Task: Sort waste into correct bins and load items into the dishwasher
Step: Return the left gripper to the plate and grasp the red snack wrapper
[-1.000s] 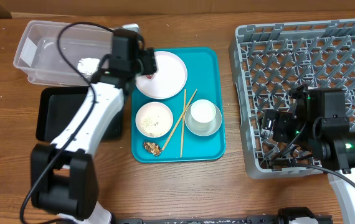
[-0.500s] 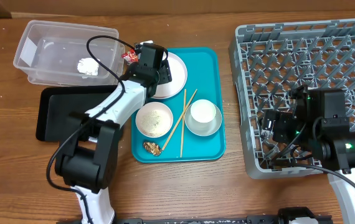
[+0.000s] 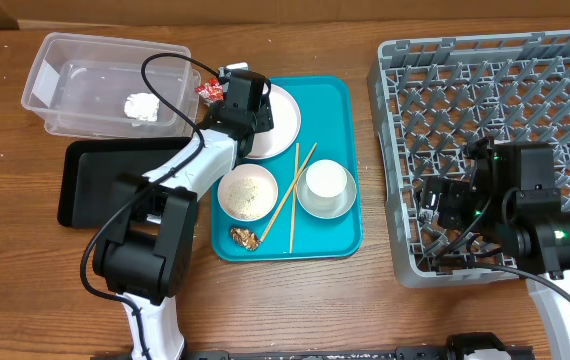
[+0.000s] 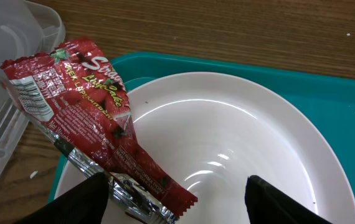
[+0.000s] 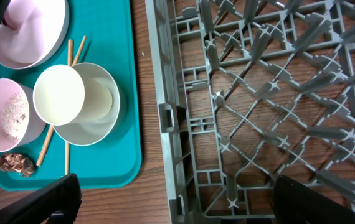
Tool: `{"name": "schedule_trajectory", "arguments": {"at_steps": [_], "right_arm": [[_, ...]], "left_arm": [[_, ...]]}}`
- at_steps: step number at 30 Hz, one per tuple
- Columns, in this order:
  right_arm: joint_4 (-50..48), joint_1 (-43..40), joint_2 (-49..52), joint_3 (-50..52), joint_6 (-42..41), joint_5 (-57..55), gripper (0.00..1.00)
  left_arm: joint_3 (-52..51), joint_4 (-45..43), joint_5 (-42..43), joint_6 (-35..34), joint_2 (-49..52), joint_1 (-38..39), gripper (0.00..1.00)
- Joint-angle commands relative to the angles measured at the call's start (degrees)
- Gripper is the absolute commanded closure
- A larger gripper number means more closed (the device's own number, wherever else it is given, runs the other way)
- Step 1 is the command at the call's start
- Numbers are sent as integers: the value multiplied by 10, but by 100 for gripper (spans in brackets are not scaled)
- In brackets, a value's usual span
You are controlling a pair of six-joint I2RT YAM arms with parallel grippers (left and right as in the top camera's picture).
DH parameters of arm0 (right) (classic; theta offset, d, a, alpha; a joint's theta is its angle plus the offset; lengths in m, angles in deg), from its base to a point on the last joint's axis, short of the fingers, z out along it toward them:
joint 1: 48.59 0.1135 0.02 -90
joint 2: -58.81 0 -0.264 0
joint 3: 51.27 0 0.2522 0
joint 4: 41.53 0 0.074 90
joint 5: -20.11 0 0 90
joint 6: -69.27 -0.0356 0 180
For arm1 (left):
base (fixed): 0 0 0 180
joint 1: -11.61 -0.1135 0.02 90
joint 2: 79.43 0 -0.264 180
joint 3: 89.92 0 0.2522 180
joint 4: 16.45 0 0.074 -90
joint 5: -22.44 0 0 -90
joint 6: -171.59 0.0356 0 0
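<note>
Overhead: the red snack wrapper [image 3: 208, 90] lies at the top left corner of the teal serving tray [image 3: 343, 150], between the clear tub [image 3: 75, 60] and the white plate [image 3: 277, 122], just at the tip of the left pincer [image 3: 221, 90]. No writing can be read from here. A crumpled napkin [image 3: 142, 106] sits inside the tub. The black tray [image 3: 90, 185] lies on the counter [image 3: 295, 300] below it.

Left wrist: white script on the wrapper [image 4: 93, 118] begins "Stra"; the rest is lost in creases. A white panel with a barcode at its upper end is too small to read. The foil is glossy red and crinkled, with a silver crimped tail. It slants over the plate's [image 4: 240, 149] rim, the tail touching the left finger. The left pincer [image 4: 176, 186] is spread wide, nothing pinched.

Right wrist: the right pincer [image 5: 177, 196] is spread, hanging over the near edge of the grey dish rack [image 5: 271, 93], holding nothing. Left of the rack, the serving tray [image 5: 124, 143] carries a cup [image 5: 59, 94] tipped in a bowl [image 5: 103, 115], chopsticks [image 5: 68, 146], a rice bowl [image 5: 6, 115] and a brown food scrap [image 5: 15, 163].
</note>
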Motion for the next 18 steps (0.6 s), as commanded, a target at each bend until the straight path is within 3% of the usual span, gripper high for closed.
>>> {"name": "schedule_trajectory", "arguments": {"at_steps": [1, 18], "right_arm": [[-3, 2, -9, -10, -3, 5, 0], [-5, 2, -9, -10, -3, 5, 0]], "left_arm": [[8, -7, -17, 17, 8, 1, 28], [8, -9, -27, 26, 9, 1, 25]]}}
